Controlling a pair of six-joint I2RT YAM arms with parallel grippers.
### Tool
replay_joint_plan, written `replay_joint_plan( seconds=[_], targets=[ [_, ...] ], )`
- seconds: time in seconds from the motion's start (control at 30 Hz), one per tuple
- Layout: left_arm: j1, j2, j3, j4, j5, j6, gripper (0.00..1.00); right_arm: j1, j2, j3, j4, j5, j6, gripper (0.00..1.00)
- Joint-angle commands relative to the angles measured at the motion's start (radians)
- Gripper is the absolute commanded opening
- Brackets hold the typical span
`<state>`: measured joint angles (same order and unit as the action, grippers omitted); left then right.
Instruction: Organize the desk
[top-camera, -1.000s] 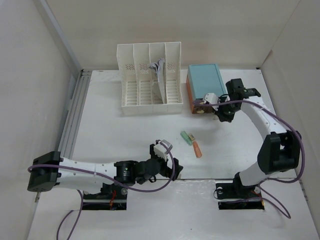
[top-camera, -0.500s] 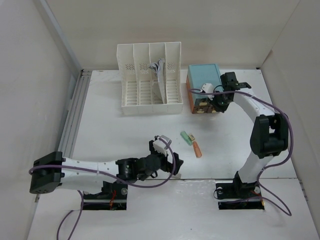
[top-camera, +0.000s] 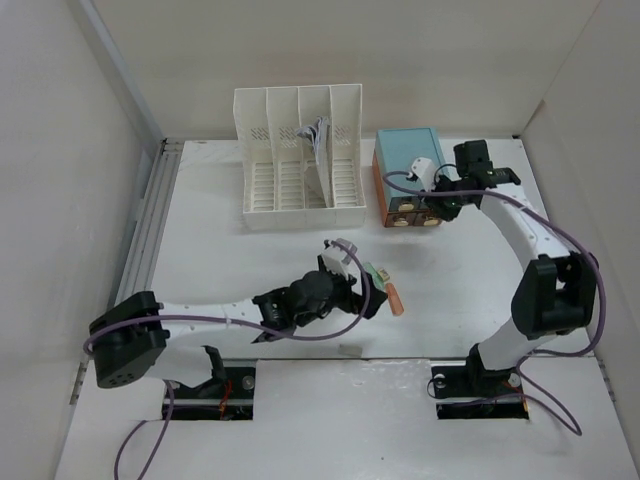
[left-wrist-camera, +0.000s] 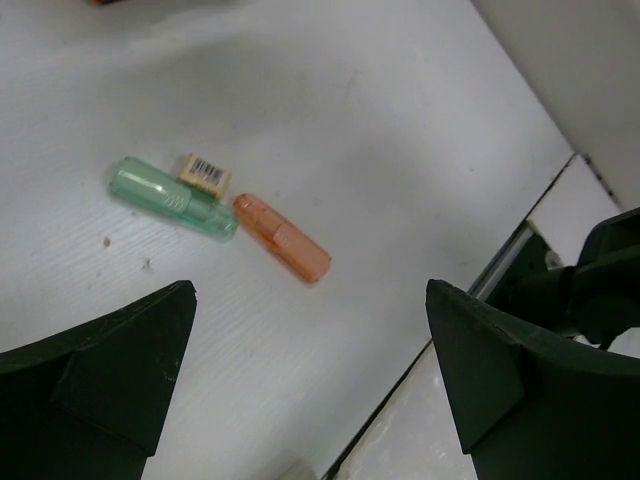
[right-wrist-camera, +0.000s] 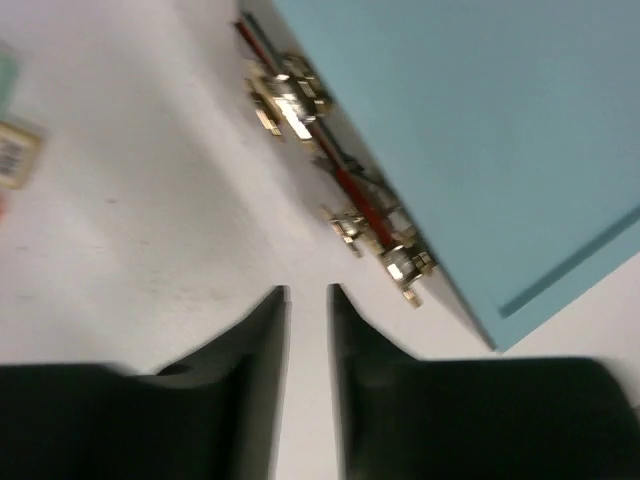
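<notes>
One desk (top-camera: 230, 260) underlying everything: left gripper (left-wrist-camera: 308, 300) released wide beside green capsule (left-wrist-camera: 172, 198) and orange capsule (left-wrist-camera: 282, 238) toward near edge; right gripper (right-wrist-camera: 307, 295) barely parted, grasping nothing, beside teal box (right-wrist-camera: 480, 130) near far right corner.

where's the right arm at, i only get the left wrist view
observer: the right fingers are at the front of the teal-topped drawer box, with a narrow gap between them and nothing held
operator: ok, anything else back there
observer: a white file rack stands left of that box, with papers leaning in one of its slots
</notes>
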<state>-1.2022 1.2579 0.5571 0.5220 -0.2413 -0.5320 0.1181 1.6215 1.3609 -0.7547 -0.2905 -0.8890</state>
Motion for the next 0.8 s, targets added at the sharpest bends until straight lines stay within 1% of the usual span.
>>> replay_joint_plan(
  seconds=[0.0,0.03,0.07,0.1,0.13,0.17,0.2,0.23,0.27,0.3,0.33,0.37,0.4,0.43,0.47,0.57,0.67,0.77],
  targets=[
    [0.062,0.037,0.084,0.143,0.157,-0.019,0.99,-0.003,-0.112,0.049,-0.138,-0.19,-0.062,0.28],
    [0.111,0.084,0.098,0.189,0.236,-0.035,0.98,-0.003,-0.186,0.04,-0.129,-0.19,-0.042,0.43],
    [0.137,0.115,0.128,0.214,0.275,-0.084,0.96,0.006,-0.228,0.026,-0.044,-0.158,-0.003,0.66],
    [0.165,0.15,0.147,0.237,0.316,-0.112,0.9,0.006,-0.273,-0.012,0.022,-0.11,0.112,0.81],
    [0.193,0.229,0.17,0.284,0.409,-0.14,0.8,0.006,-0.361,-0.034,0.082,-0.069,0.155,0.93],
    [0.241,0.273,0.22,0.306,0.451,-0.164,0.52,0.006,-0.405,-0.061,0.142,0.0,0.191,1.0],
    [0.26,0.316,0.249,0.321,0.483,-0.216,0.38,0.006,-0.449,-0.094,0.281,0.039,0.24,1.0],
    [0.277,0.36,0.28,0.334,0.514,-0.235,0.27,0.006,-0.492,-0.161,0.351,0.066,0.328,1.0],
    [0.305,0.449,0.312,0.343,0.577,-0.249,0.18,0.006,-0.556,-0.187,0.407,0.082,0.355,1.0],
    [0.314,0.49,0.381,0.343,0.591,-0.261,0.14,-0.003,-0.578,-0.206,0.476,0.082,0.383,1.0],
    [0.314,0.529,0.417,0.328,0.6,-0.272,0.13,-0.003,-0.591,-0.215,0.494,0.082,0.436,1.0],
    [0.325,0.588,0.447,0.294,0.609,-0.272,0.18,-0.003,-0.591,-0.206,0.494,0.067,0.449,0.99],
    [0.325,0.612,0.504,0.27,0.596,-0.258,0.27,-0.003,-0.591,-0.195,0.482,0.027,0.464,0.93],
    [0.325,0.63,0.53,0.242,0.577,-0.249,0.33,-0.012,-0.578,-0.181,0.46,0.013,0.484,0.88],
    [0.325,0.646,0.552,0.216,0.562,-0.223,0.37,-0.012,-0.569,-0.171,0.45,-0.002,0.499,0.84],
    [0.325,0.684,0.627,0.09,0.473,-0.191,0.6,-0.023,-0.551,-0.169,0.439,-0.071,0.522,0.71],
    [0.325,0.695,0.645,0.043,0.424,-0.18,0.69,-0.032,-0.551,-0.184,0.46,-0.093,0.541,0.7],
    [0.325,0.713,0.656,0.006,0.363,-0.18,0.71,-0.041,-0.551,-0.209,0.46,-0.102,0.541,0.7]
  ],
)
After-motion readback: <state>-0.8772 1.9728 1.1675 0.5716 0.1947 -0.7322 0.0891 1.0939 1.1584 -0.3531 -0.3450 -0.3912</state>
